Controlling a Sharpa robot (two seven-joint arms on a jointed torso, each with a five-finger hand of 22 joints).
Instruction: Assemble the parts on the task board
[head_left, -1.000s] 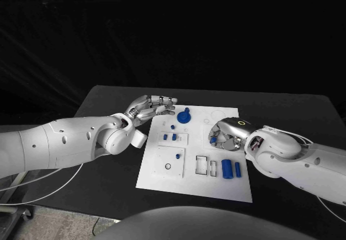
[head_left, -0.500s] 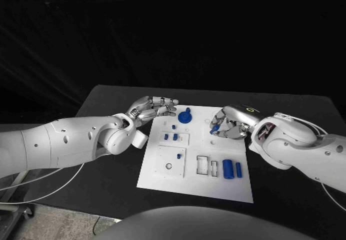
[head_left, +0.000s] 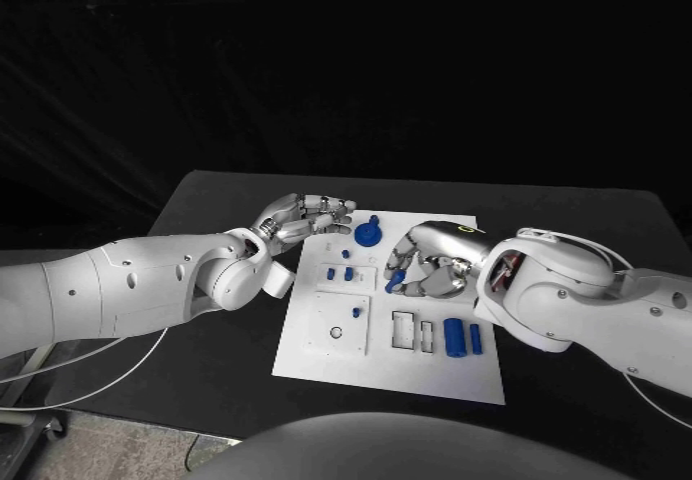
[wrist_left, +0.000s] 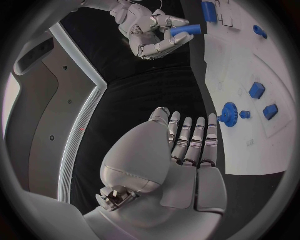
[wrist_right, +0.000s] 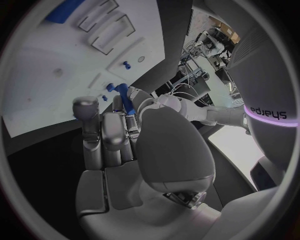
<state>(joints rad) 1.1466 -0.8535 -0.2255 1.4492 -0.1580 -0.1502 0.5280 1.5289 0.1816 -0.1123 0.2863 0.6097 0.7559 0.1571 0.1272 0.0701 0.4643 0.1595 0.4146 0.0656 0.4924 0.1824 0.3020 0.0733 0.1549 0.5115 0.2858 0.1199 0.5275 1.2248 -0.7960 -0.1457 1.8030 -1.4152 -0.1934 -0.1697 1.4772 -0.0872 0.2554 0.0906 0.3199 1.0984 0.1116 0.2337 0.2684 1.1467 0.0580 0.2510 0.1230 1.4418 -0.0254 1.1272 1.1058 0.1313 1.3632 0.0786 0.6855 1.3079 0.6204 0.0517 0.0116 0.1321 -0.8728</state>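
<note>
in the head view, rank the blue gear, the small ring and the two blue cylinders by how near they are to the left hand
From the left hand:
1. Blue gear, at the board's far edge, just beside the fingertips.
2. Small ring, on the square plate at the board's near left.
3. Two blue cylinders, side by side at the board's near right.

White task board (head_left: 325, 350) carries scattered blue parts (head_left: 462, 337).

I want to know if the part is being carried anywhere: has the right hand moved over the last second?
Yes. The right hand, holding a small blue part, has shifted across the task board from its right edge toward the middle.
</note>
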